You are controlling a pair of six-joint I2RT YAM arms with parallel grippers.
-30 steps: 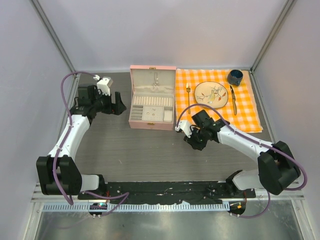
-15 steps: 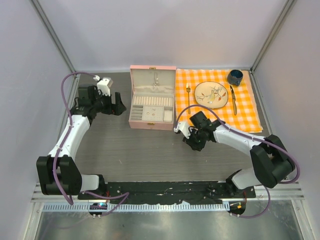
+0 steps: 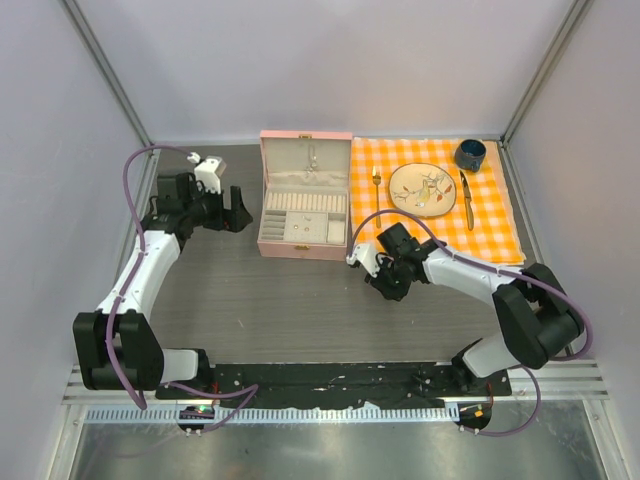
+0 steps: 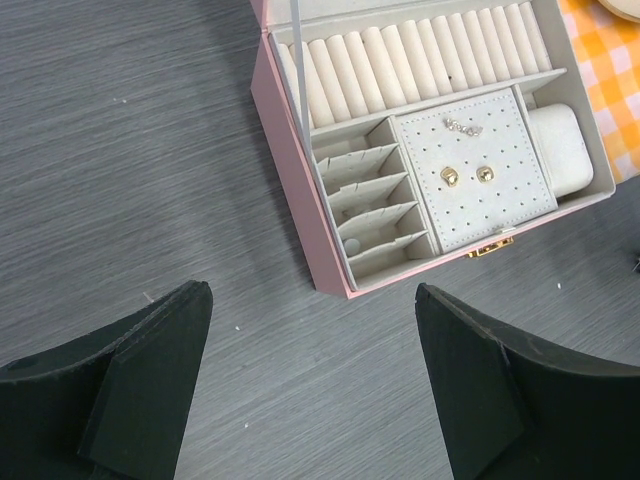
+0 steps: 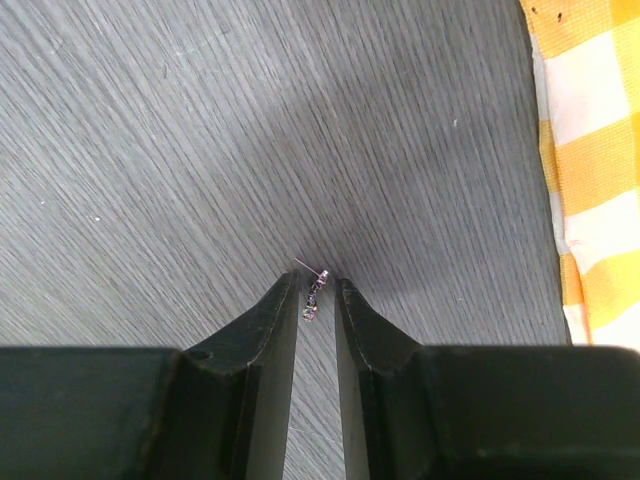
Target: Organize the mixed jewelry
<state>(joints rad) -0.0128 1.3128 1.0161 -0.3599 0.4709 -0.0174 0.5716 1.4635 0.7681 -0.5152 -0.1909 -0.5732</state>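
Only my right wrist view showed a tiny silvery earring [image 5: 314, 293] between my nearly closed right fingers [image 5: 316, 300], tips at twelve o'clock over the counter [image 5: 200, 150]; my left fingers [image 4: 310, 380] gaped wide, empty.

top external: high behind both arms, whole table [image 3: 300, 300].
left wrist: close above pink case [image 4: 300, 240], shared with top.
right wrist: very close to table.

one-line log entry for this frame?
left gripper: open, idle beside case | right gripper: closing around earring on table
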